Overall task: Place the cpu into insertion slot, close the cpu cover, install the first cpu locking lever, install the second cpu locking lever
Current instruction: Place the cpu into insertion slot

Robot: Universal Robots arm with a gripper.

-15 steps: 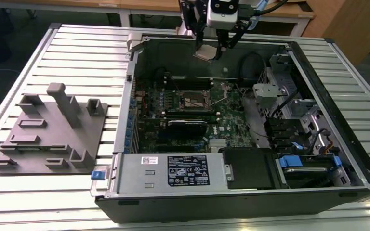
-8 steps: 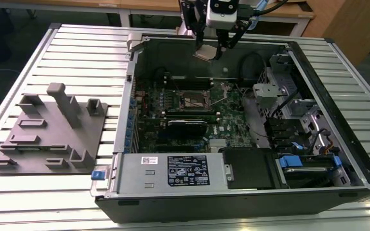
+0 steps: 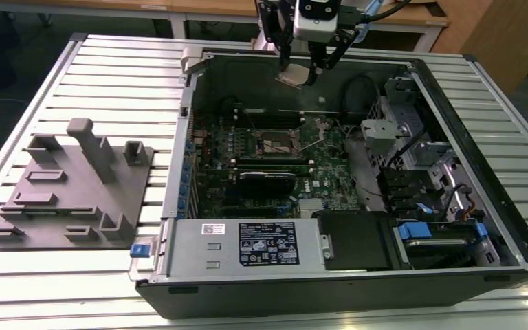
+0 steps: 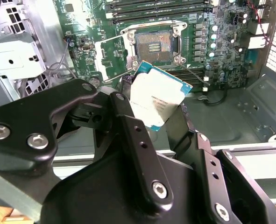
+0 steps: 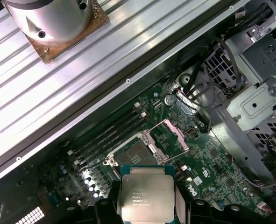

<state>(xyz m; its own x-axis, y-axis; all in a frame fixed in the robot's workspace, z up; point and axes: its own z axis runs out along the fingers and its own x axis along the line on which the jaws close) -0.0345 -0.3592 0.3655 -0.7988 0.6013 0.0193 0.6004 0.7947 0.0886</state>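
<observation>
While the fingers (image 4: 123,116) pinch the cpu (image 5: 147,198) by its edges, the gripper (image 3: 301,69) hangs over the open computer case (image 3: 337,294), well above the bare insertion slot (image 4: 152,46), whose cpu cover (image 5: 171,135) stands flipped open beside it.

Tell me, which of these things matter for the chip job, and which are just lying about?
Part of the job: cpu, held in the end effector; insertion slot; cpu cover, open.
Just there: grey fixture tray; power supply box; memory slots.
</observation>
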